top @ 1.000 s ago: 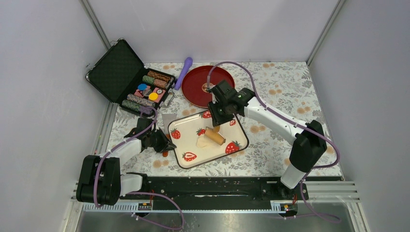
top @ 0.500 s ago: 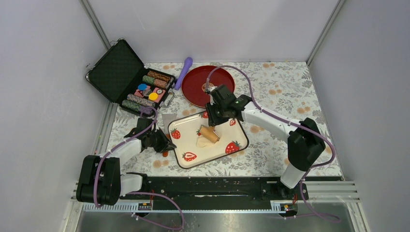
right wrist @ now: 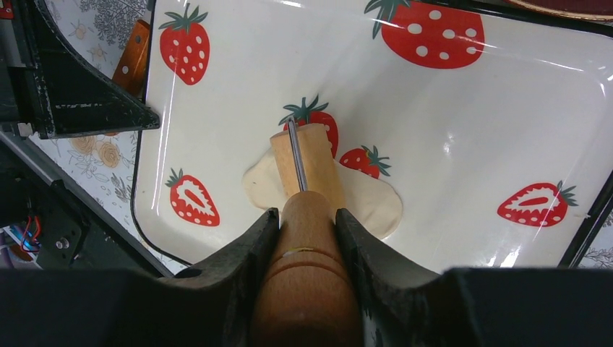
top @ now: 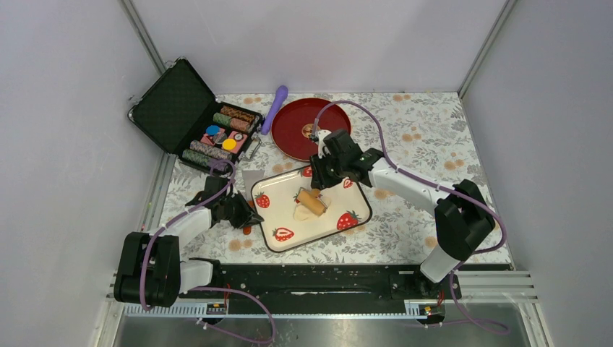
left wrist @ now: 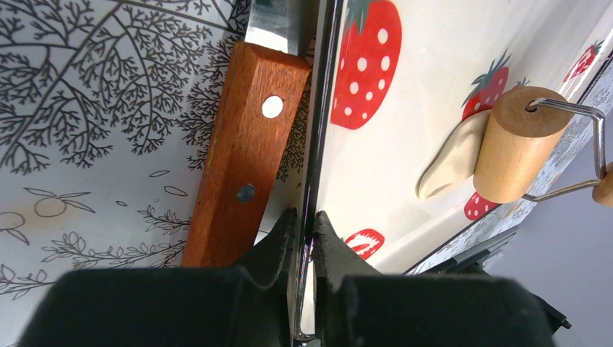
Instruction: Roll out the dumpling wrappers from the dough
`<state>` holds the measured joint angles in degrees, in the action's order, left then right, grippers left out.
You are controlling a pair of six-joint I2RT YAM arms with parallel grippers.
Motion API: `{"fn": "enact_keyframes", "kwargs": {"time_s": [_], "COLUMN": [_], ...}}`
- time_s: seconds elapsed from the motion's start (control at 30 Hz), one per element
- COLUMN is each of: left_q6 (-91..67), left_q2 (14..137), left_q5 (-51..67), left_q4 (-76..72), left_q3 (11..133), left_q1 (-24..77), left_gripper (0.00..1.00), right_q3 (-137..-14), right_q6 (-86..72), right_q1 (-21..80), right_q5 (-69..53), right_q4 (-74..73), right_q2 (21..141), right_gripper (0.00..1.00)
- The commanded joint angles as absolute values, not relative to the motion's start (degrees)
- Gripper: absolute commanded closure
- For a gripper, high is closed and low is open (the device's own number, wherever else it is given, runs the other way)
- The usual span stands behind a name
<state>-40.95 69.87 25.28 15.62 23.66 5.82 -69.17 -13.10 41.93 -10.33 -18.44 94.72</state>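
Note:
The dough (top: 298,212) is a pale flattened lump on the strawberry-print tray (top: 334,223). It also shows in the right wrist view (right wrist: 376,204) and the left wrist view (left wrist: 449,165). My right gripper (top: 327,172) (right wrist: 307,214) is shut on the handle of the wooden roller (top: 311,201) (right wrist: 306,165). The roller's drum lies across the middle of the dough. My left gripper (top: 249,215) (left wrist: 303,217) is shut on the tray's left rim (left wrist: 315,144). No round wrapper disc is in view.
A wooden-handled knife (left wrist: 240,155) lies on the cloth right beside the tray's left edge. A red plate (top: 293,134) with a small object on it, a purple tool (top: 275,108) and an open black case of chips (top: 195,123) stand at the back.
My right gripper has come down and a little to the left, drawing the roller left across the dough. The left arm and the tray have not moved.

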Motion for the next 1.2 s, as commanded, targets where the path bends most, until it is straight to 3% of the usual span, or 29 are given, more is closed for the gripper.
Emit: {"fn": "enact_keyframes", "kwargs": {"time_s": [0.0,0.23,0.93,1.17], "left_q6": [-40.33,-40.43,-41.09,-41.31], "left_q2": [70.23,70.15,69.41,69.07], "left_q5": [20.83,20.70,20.82,20.75], "left_q4": [18.72,18.68,18.28,18.27], "left_q3": [23.73,23.73,23.41,23.12], "left_q1": [5.05,5.10,5.10,5.08], "left_gripper": [1.00,1.00,1.00,1.00], "right_q3": [-64.63,-67.37,-60.83,-64.45], "right_q6": [-9.22,-6.37,-4.59,-5.84], "right_q1": [42.00,41.86,41.86,41.75], "right_q5": [-10.96,-16.89,-24.12,-23.76], "right_q4": [-22.94,-30.26,-31.49,-32.39], "right_q2": [97.17,103.15,104.91,99.20], "right_gripper": [1.00,1.00,1.00,1.00]}}
